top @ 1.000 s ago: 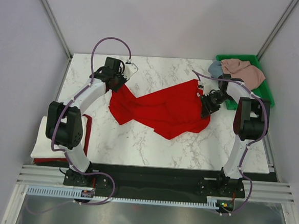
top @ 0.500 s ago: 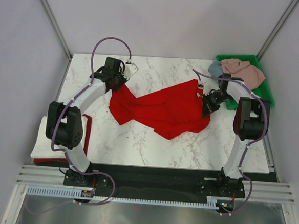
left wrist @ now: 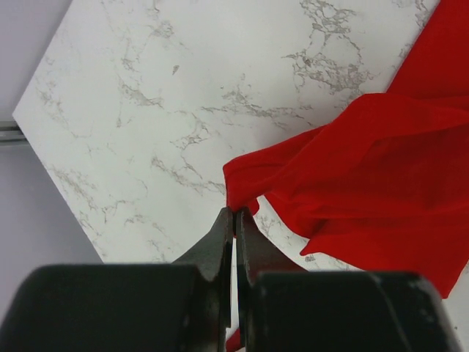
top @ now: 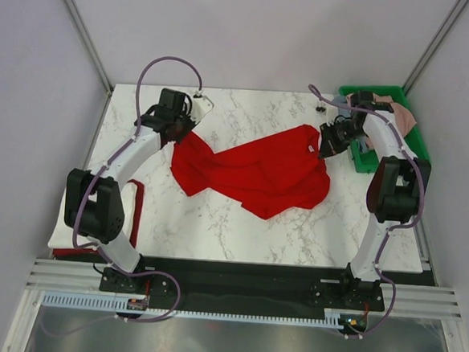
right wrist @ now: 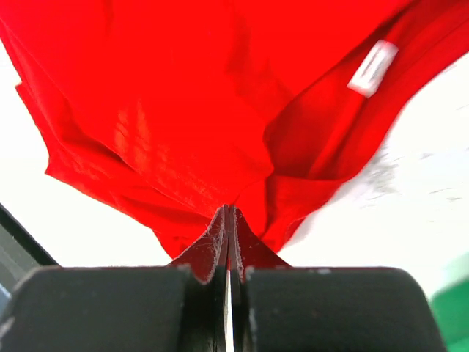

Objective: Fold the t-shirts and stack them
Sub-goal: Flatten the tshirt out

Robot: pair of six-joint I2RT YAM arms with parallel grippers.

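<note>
Beside the tray (top: pixel 364 162), the right pincer (right wrist: pixel 227 214) has just snapped together on the red shirt (top: pixel 255 173) near its label and lifted that edge trayward. On the shirt's side farthest from the tray, the left pincer (left wrist: pixel 234 218) stays pinched on a corner. With both ends held, I'd say the shirt can now be stretched flat for folding.

The red shirt (top: pixel 255 173) is showing as soft matt cloth, creasing on a smooth, marble-patterned tabletop (top: pixel 239 225); the green tray (top: pixel 417 148) is looking like plastic.
</note>
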